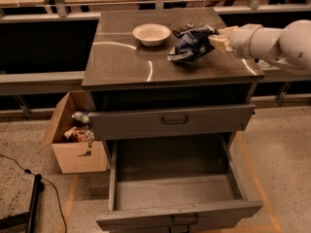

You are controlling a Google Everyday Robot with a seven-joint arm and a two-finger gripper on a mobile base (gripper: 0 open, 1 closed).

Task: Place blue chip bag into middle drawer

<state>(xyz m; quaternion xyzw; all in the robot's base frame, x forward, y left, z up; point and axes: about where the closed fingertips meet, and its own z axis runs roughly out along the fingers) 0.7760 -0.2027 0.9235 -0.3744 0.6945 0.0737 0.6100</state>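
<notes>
atop the cabinet the bowl lies left of the blue chip bag, gripper at its right, middle drawer open below.

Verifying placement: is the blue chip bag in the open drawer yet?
No, the blue chip bag is over the countertop at the gripper, and the middle drawer is bare.
</notes>
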